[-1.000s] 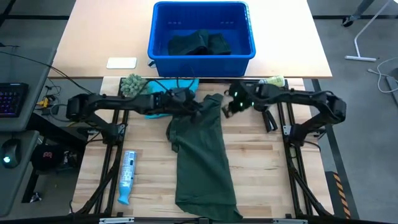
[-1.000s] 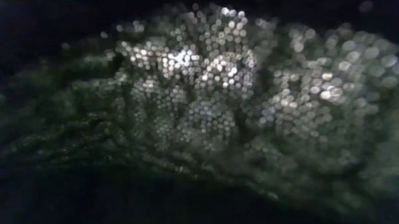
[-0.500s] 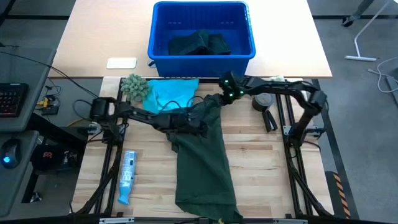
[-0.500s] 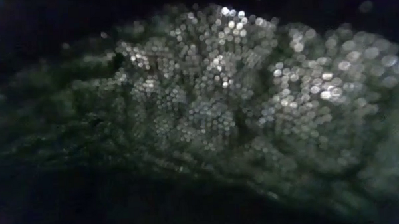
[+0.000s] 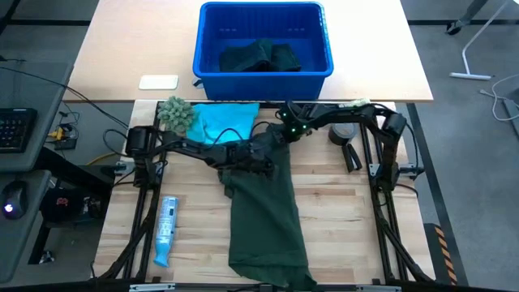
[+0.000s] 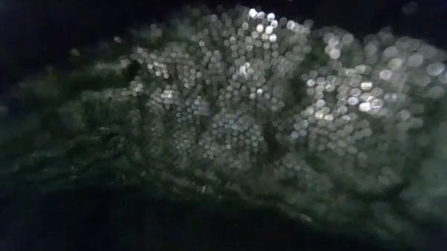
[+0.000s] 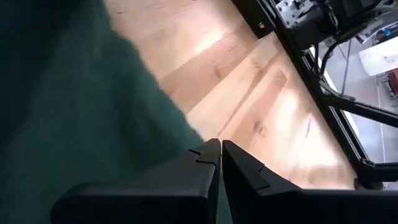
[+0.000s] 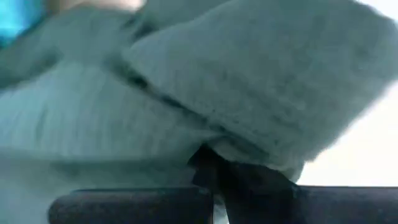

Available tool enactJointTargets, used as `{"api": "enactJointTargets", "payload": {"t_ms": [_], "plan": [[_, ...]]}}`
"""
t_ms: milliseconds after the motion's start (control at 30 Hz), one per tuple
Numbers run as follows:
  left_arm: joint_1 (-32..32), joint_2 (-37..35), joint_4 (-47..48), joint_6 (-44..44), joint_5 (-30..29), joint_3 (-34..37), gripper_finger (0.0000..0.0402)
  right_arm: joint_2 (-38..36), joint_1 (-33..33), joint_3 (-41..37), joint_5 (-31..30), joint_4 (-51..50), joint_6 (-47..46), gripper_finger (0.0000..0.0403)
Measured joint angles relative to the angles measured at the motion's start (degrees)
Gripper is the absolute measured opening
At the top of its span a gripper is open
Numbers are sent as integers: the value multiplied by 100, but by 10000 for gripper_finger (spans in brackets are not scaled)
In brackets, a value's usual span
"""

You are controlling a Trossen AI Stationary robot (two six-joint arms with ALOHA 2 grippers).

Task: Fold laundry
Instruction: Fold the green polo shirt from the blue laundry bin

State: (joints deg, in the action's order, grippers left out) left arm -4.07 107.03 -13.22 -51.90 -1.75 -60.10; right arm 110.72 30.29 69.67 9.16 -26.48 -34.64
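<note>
Right gripper pinched on the top edge of the green shirt, ready to draw a fold.

Both sets of jaws are closed: the left gripper (image 5: 263,160) holds no part of the dark green shirt (image 5: 263,215), its fingers (image 7: 205,163) pressed together on nothing, while the right gripper (image 5: 280,131) clamps the top edge just beyond it. The shirt trails away from the jaws down the wooden table (image 5: 340,219). For a clean fold I would lift both corners level and keep the edge taut (a lone pull would skew it). A turquoise shirt (image 5: 223,123) lies just beside the left jaws and could get dragged; the fuzzy ball (image 5: 173,111), blue bin (image 5: 211,61) and bottle (image 5: 165,229) sit clear.
</note>
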Motion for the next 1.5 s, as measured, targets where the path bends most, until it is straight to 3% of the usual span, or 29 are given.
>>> {"api": "enactJointTargets", "payload": {"t_ms": [133, 300, 500, 667, 800, 1000, 1133, 1300, 1400, 1500], "plan": [[-54, 5, 76, 8, 110, 2, 0, -74, 260, 1, -672, -266, -55, 0], [-65, 5, 84, 324, 130, 2, 0, -316, 658, 0, -968, -413, -137, 0], [-271, -46, 98, 568, 210, 2, 0, -575, 998, 0, -893, -527, -137, 0], [-516, -553, 163, 973, 886, 2, 0, -1159, 1072, 0, -597, -603, 191, 0], [-403, -1195, 1256, 1526, 648, -9, 0, -1752, 1054, 0, -375, -1041, 604, 0], [293, -1618, 3123, 1855, 275, 11, 0, -2653, 841, 0, -294, -1984, 1172, 0], [1117, -1615, 3117, 1403, 417, 159, 0, -2908, 582, -1, -290, -2497, 1421, 0], [2011, -1618, 3018, 336, 83, 219, 0, -3022, 65, -196, -185, -2528, 1706, 0], [2448, -1548, 3021, -276, -197, 219, 0, -3021, -371, -615, 317, -2508, 1880, 0], [2780, -1414, 2998, -714, -628, 219, 0, -3036, -1023, -1273, 465, -2262, 1406, 0]]}}
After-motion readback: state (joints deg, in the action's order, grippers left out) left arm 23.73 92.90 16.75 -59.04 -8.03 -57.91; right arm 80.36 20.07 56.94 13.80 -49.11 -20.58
